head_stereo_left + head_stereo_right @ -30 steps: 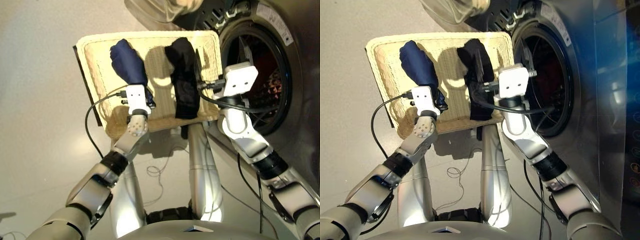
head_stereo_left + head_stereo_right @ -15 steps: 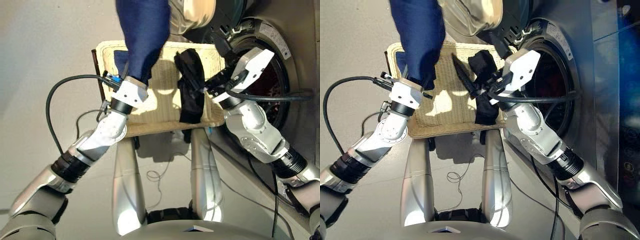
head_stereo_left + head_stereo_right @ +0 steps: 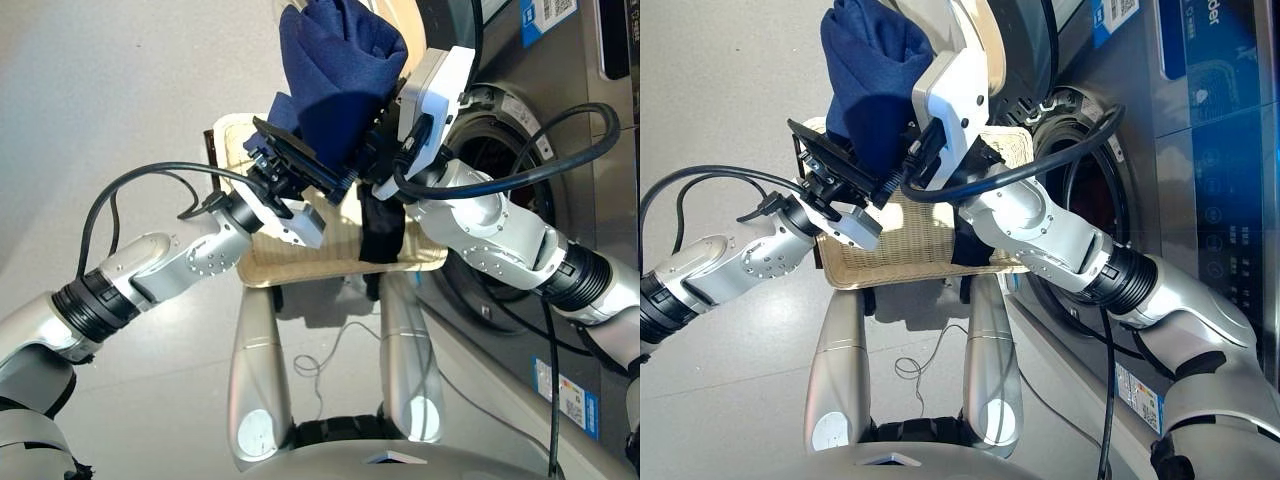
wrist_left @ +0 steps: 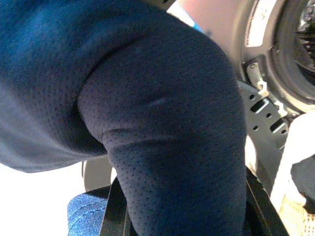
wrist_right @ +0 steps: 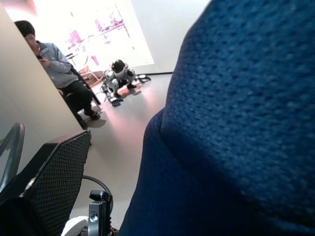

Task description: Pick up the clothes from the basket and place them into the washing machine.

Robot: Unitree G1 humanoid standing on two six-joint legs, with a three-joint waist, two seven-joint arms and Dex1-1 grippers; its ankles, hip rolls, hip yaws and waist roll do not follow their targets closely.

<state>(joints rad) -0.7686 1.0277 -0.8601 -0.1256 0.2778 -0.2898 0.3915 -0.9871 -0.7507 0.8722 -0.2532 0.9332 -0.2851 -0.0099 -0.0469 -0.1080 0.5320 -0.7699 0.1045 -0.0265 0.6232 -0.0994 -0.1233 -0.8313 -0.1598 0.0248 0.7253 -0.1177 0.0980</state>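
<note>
Navy cloth, the navy garment (image 3: 335,75), is clamped in the left claw (image 3: 300,165) and raised above the basket (image 3: 300,255); the right claw (image 3: 385,150) beside it cannot be judged. Below them the black garment (image 3: 380,225) remains unloaded; the washing machine (image 3: 520,110) awaits both.

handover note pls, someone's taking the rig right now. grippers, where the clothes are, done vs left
Left gripper: holds the navy garment up above the basket.
Right gripper: at the same garment from the other side; its grip cannot be made out.
Black garment: in the basket, at its washing machine end.
Washing machine: drum opening faces the basket; something red shows inside.
Done: navy lifted out.
Left: put navy in the drum, then the black one.
</note>
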